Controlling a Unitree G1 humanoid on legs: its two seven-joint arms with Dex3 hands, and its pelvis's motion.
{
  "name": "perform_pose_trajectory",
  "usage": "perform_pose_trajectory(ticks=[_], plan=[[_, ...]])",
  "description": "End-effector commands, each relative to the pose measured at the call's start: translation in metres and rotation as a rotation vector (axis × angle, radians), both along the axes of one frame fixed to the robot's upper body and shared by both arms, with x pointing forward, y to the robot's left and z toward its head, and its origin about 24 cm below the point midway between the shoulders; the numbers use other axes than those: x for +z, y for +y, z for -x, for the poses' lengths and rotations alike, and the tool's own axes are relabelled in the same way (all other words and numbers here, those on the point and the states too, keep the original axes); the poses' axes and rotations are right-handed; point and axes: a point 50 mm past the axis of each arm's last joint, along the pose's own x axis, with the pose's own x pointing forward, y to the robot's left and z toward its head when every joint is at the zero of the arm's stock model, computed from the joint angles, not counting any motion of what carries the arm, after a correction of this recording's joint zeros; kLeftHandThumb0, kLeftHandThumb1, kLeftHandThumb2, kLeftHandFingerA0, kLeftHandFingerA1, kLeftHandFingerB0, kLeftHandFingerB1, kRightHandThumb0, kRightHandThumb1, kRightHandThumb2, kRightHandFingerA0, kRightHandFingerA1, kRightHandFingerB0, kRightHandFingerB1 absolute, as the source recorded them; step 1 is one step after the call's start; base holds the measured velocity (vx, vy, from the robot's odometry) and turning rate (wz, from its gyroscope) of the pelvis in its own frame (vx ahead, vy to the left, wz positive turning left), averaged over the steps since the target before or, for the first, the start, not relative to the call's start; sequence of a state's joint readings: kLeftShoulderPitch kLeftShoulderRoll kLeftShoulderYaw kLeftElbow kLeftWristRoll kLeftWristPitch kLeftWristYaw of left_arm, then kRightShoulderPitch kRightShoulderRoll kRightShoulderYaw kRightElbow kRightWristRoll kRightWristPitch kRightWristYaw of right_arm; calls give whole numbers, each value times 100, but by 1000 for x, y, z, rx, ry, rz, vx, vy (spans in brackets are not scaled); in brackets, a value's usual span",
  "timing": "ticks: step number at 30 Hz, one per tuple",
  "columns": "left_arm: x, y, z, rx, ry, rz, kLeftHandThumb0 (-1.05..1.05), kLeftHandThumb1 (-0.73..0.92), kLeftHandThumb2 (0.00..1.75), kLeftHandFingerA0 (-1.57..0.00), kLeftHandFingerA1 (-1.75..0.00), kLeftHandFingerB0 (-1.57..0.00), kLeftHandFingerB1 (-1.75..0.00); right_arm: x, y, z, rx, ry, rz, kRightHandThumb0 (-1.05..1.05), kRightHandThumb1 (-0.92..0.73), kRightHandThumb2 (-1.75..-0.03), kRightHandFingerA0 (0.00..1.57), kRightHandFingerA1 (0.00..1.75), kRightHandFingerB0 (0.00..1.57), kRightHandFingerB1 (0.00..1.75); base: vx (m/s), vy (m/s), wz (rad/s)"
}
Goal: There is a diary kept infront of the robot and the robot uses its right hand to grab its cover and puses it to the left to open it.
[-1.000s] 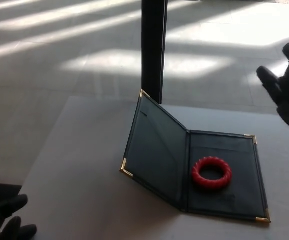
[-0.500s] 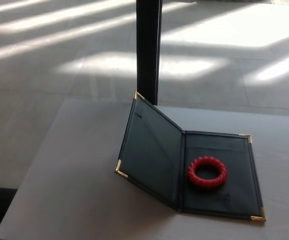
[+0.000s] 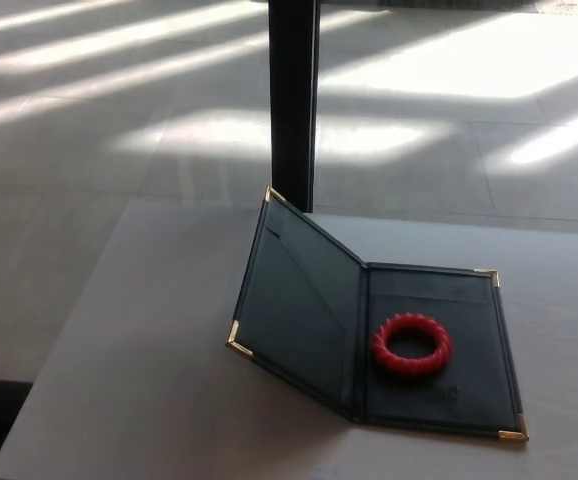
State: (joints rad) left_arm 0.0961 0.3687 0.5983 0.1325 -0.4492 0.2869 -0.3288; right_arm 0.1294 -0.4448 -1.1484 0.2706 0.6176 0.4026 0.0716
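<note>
Diary (image 3: 369,340) lying open on bench (image 3: 149,370), cover (image 3: 294,300) standing tilted, red ring (image 3: 412,344) sitting inside, neither hand showing.

Single view: head camera, high vantage, tilted down and forward. Pale grey flat tabletop (image 3: 139,380) fills lower half of frame, near edge cut off at bottom. Dark green open folder with gold corner caps (image 3: 299,300) sits centre to lower right, fairly near lens. Black upright post (image 3: 291,100) rises top centre. Sunlit grey tiled floor (image 3: 89,120) spans upper half, farther off. No second view.
</note>
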Motion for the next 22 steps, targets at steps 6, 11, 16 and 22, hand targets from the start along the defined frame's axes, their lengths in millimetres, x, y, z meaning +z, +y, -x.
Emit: perform_pose_trajectory(ticks=[6,11,16,22], plan=[[-52,31,48,264,130,57,-58,63,102,-37,-59,-22,-50,-55,-13,36,-81,303,167,-79,-92,-73,57,46,42,40,0,0,0],[-70,23,52,257,190,58,-58,61,100,-38,-59,-24,-51,-79,-8,36,-69,383,77,-80,-91,-69,57,46,43,39,0,0,0],[-79,18,55,251,235,57,-59,76,62,-44,-44,-38,-41,-85,-4,27,-4,415,79,-79,-92,-70,56,45,41,38,0,0,0],[-80,19,54,250,241,43,-59,61,100,-38,-58,-26,-51,-92,0,24,25,436,98,-81,-92,-69,63,46,45,39,0,0,0]])
